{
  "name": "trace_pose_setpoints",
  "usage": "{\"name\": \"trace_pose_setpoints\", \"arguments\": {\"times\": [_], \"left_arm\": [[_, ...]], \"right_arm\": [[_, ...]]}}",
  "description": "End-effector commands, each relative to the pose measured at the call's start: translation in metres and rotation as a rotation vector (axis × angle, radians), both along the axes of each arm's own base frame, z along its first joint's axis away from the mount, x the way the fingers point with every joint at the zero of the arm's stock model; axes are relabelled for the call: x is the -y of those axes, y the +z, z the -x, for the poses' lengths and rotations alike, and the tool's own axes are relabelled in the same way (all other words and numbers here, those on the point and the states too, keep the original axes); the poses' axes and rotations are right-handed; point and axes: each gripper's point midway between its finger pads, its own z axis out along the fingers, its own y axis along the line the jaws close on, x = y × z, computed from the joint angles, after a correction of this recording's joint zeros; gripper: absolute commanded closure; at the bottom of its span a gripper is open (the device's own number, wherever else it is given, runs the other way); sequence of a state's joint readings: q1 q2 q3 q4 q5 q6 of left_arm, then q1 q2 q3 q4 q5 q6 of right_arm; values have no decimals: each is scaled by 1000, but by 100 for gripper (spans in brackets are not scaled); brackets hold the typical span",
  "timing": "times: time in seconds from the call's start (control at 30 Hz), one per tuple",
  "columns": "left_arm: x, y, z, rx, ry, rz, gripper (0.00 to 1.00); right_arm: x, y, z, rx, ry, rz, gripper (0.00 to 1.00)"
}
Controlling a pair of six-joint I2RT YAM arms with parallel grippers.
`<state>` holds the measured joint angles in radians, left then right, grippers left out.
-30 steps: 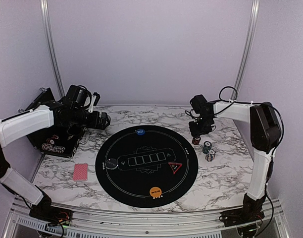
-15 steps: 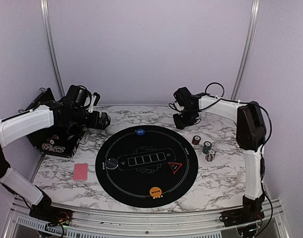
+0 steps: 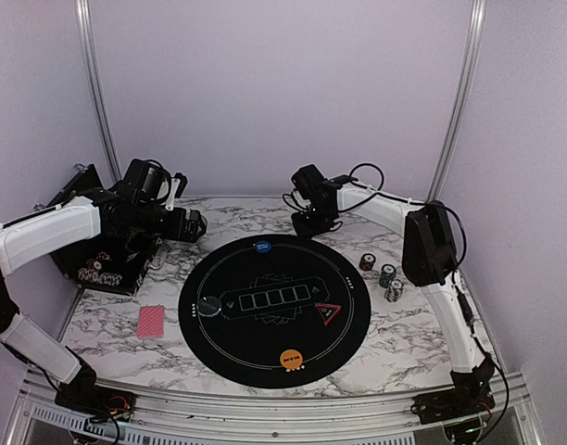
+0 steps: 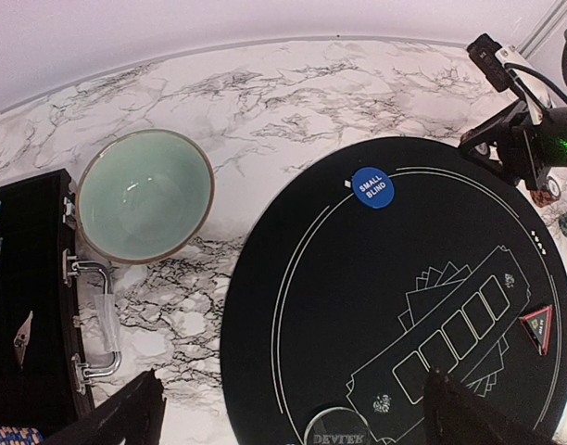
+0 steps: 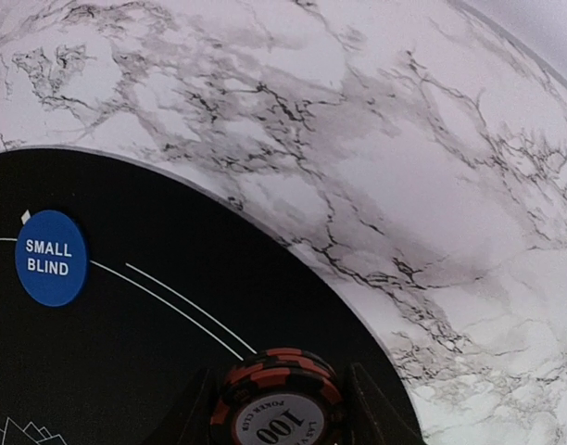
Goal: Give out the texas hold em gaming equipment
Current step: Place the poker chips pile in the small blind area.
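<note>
A short stack of red-and-black poker chips (image 5: 279, 408) marked 100 sits between my right gripper's fingers (image 5: 381, 417). My right gripper (image 3: 307, 225) is shut on it, just above the far edge of the black mat (image 3: 274, 324). On the mat lie the blue small-blind button (image 3: 261, 246), the dark dealer button (image 3: 207, 304), the orange button (image 3: 291, 358) and the red triangle marker (image 3: 327, 312). Three small chip stacks (image 3: 386, 275) stand right of the mat. A red-backed card (image 3: 150, 321) lies to its left. My left gripper (image 4: 293, 422) hangs open and empty above the mat's left side.
A teal bowl (image 4: 144, 195) stands on the marble beside an open black case (image 4: 24, 306), which holds more chips (image 3: 100, 272) at the far left. Metal frame posts (image 3: 94, 93) rise at the back corners. The table's front rail (image 3: 265, 408) runs along the near edge.
My right arm has swung left from above the three chip stacks to the mat's far edge, carrying its chips. The left arm has not moved.
</note>
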<state>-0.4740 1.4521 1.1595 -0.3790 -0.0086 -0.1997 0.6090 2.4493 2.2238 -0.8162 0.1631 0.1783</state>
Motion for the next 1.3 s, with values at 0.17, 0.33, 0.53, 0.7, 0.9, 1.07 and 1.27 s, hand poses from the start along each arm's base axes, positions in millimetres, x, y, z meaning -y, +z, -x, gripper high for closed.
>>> {"name": "trace_pose_setpoints", "arguments": {"times": [0.17, 0.33, 0.53, 0.7, 0.9, 1.07, 1.27], "left_arm": [[-2, 10, 2, 20, -1, 11, 1], [-3, 12, 2, 23, -1, 12, 1], [-2, 11, 2, 21, -1, 11, 1], [1, 10, 4, 10, -20, 25, 1], [2, 10, 4, 9, -23, 22, 1], [2, 9, 4, 7, -26, 23, 1], [2, 10, 5, 7, -26, 26, 1]], "right_arm": [[-43, -7, -8, 24, 53, -91, 71], [-58, -11, -13, 28, 72, -136, 70], [-67, -19, -15, 23, 78, -165, 70], [-72, -25, -18, 21, 80, -190, 69], [-77, -33, -20, 16, 80, -204, 68], [-78, -37, -20, 15, 77, -207, 51], [-86, -24, -21, 23, 92, -251, 32]]}}
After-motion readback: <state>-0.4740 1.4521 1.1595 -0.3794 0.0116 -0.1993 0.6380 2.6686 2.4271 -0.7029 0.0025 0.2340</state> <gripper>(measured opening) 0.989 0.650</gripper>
